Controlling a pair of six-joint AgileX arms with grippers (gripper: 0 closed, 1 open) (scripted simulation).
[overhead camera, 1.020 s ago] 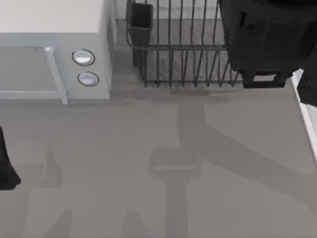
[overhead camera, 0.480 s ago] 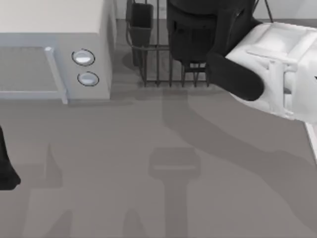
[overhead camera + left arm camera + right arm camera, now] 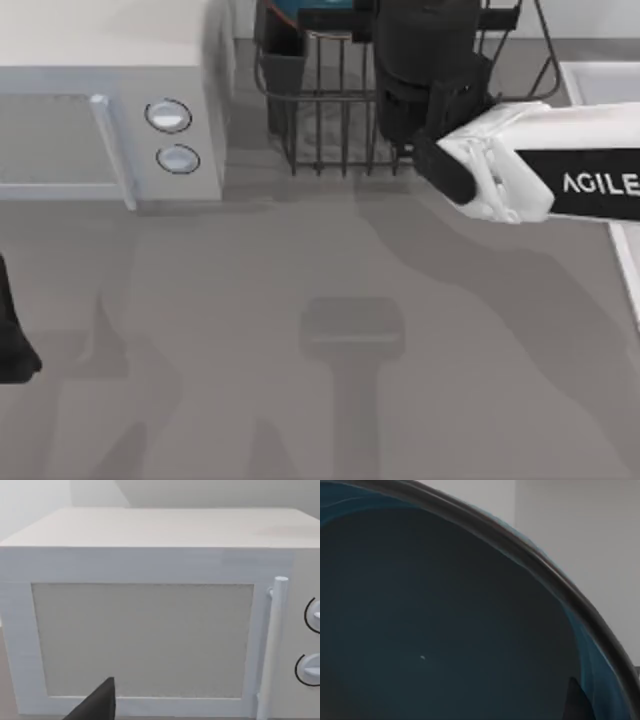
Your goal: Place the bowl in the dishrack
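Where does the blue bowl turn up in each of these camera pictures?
Top view: the bowl peeks out at the top edge, above the dishrack, beside the right arm's dark wrist.
Left wrist view: not in it; the microwave faces the camera.
Right wrist view: the bowl's inside looms close.
Shared landmark: the microwave, in the top and left wrist views.

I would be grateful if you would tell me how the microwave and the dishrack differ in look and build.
The microwave is a white closed box with solid walls; the dishrack is dark open wire that the table shows through. The microwave has two round knobs and a bar handle; the dishrack has a dark cup at one corner. The right arm reaches over the dishrack, not the microwave. Both stand along the table's far edge.
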